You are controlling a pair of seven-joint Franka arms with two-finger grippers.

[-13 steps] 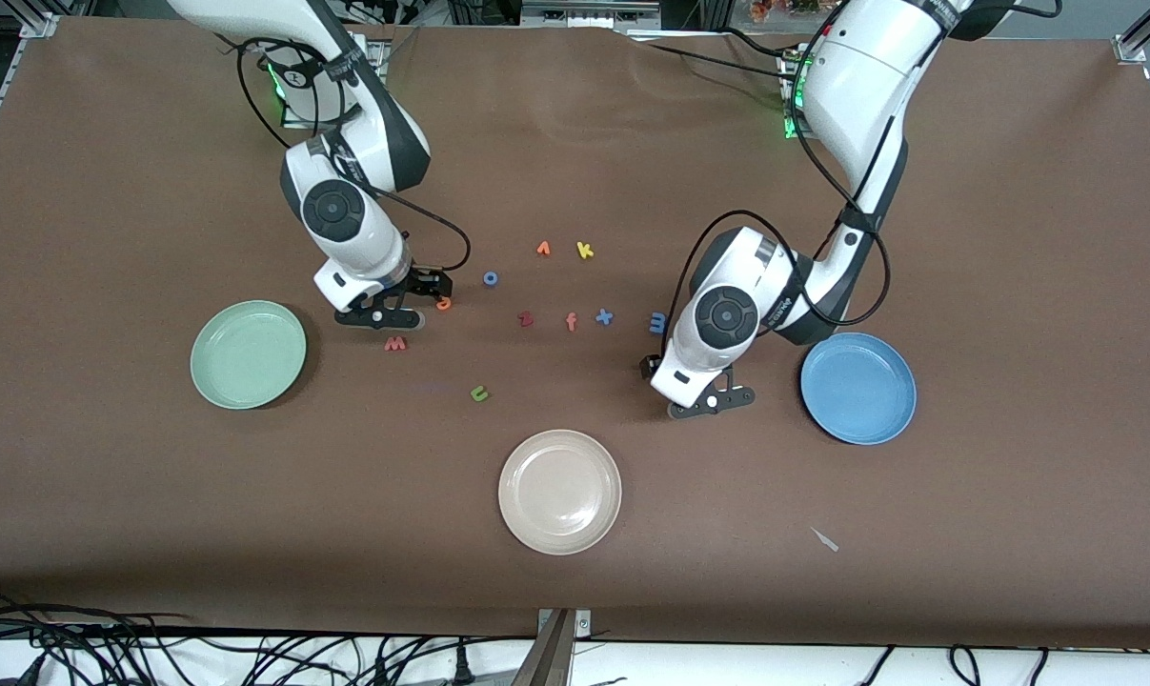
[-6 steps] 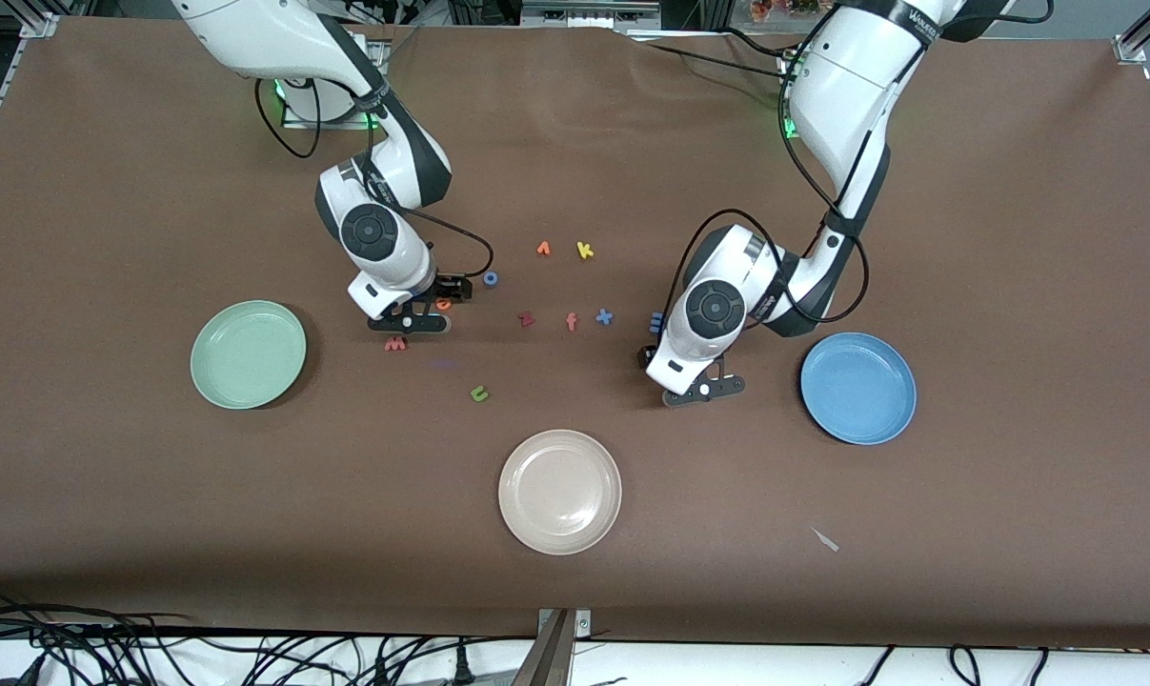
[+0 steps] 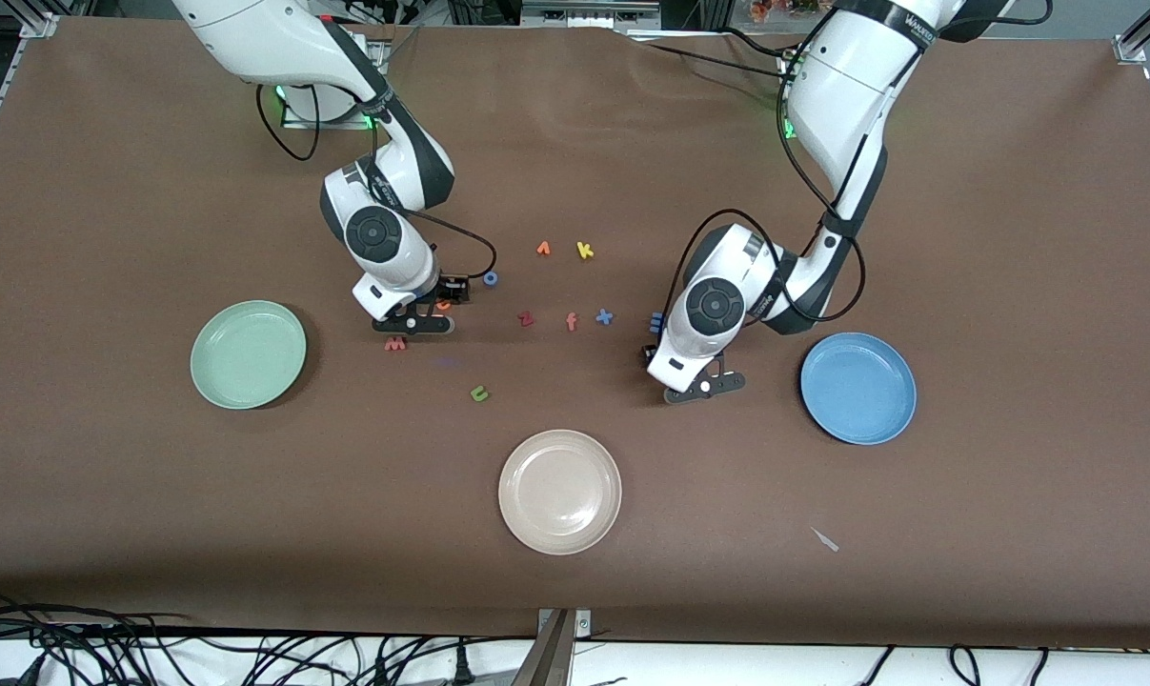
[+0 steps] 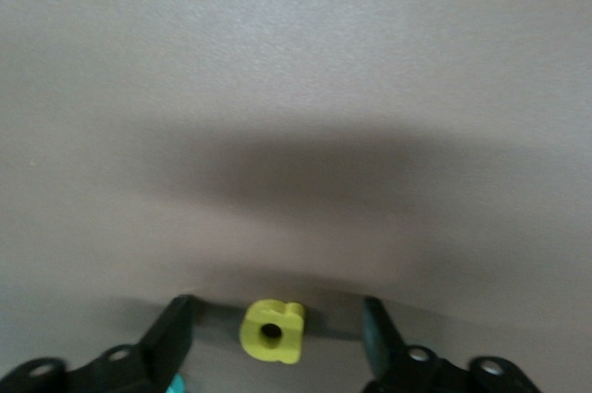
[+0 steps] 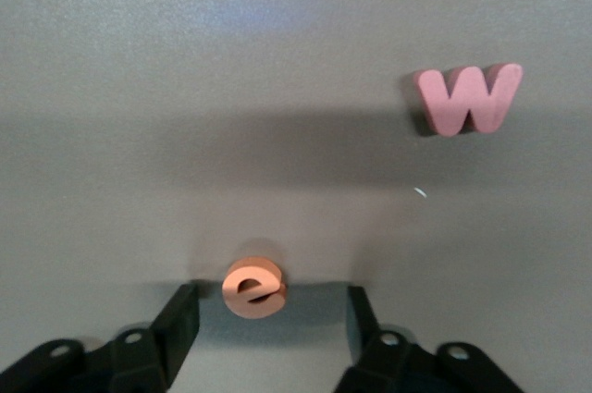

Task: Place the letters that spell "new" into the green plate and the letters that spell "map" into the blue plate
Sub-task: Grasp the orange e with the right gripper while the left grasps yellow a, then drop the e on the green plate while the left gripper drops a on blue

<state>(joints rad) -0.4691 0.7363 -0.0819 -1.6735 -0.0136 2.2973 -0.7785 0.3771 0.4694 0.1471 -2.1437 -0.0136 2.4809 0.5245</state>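
Pincer of right arm (image 3: pixel 433 307), front view: down on the worktop (image 3: pixel 155 524) at the orange e (image 3: pixel 444 304), w (image 3: pixel 395 344) just beside, n (image 3: pixel 480 393) nearer the camera; green plate (image 3: pixel 205 381) toward the right arm's end, nothing in it. Left pincer (image 3: pixel 679 367) is low near the blue m (image 3: pixel 656 324); blue plate (image 3: pixel 822 410) beside it, also bare.

Left wrist view: fingers (image 4: pixel 176 337) apart, yellow a (image 4: pixel 272 330) between them w/ gaps both sides — not gripped.

Right wrist view: e (image 5: pixel 253 288) between spread fingers (image 5: pixel 180 324), one close to it, no squeeze yet; w (image 5: pixel 468 98) well apart.

Step, I'd say: first pick for each word. Next: close on e & a, lift, carry to the plates. The p I can't find.
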